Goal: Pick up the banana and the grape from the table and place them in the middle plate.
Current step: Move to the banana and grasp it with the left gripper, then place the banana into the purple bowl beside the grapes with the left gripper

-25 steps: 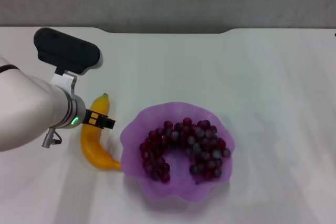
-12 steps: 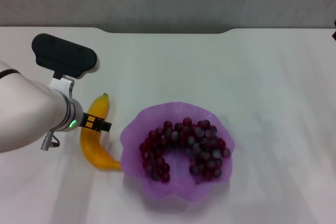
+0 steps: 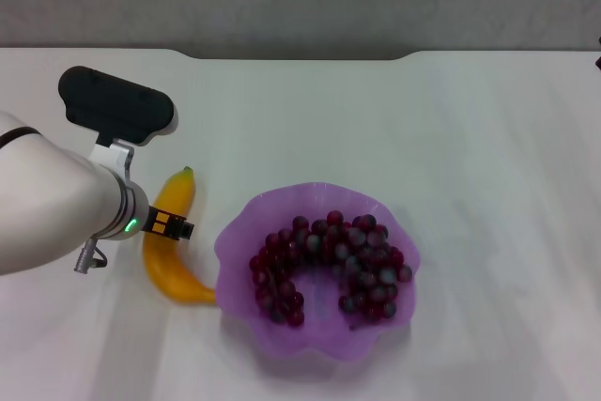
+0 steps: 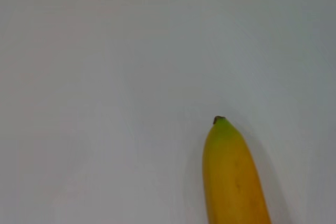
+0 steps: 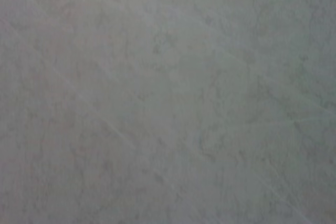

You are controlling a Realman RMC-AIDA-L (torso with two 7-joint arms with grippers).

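At the far left of the head view the left arm reaches in over the desk (image 3: 394, 119), and its pincer (image 3: 172, 226) sits right over the banana (image 3: 171, 243), at about the middle of the fruit's length. Only a small dark and yellow part of the pincer shows past the wrist, but it is spread wide open; I cannot tell whether it touches the peel.

The banana lies on the desk at 9 o'clock from the middle plate (image 3: 246, 215), its lower end just beside the plate's wavy rim. Its long axis runs roughly from 12 to 5 o'clock, the small green tip pointing to 12 and the body curving down toward the plate. The left wrist view shows that green tip (image 4: 222, 124) and the upper body of the fruit on bare white desk, with nothing crowding it.

The grape (image 3: 324, 265) already lies inside the middle plate, the bunch curled across the bowl.

Of the right arm only a dark sliver shows, at the head view's right edge, and its pincer is not in view.

The left arm is plainly the nearer one. As I judge it, the coming grasp turns on closing across the banana's short width, then carrying it toward 3 o'clock into the plate.
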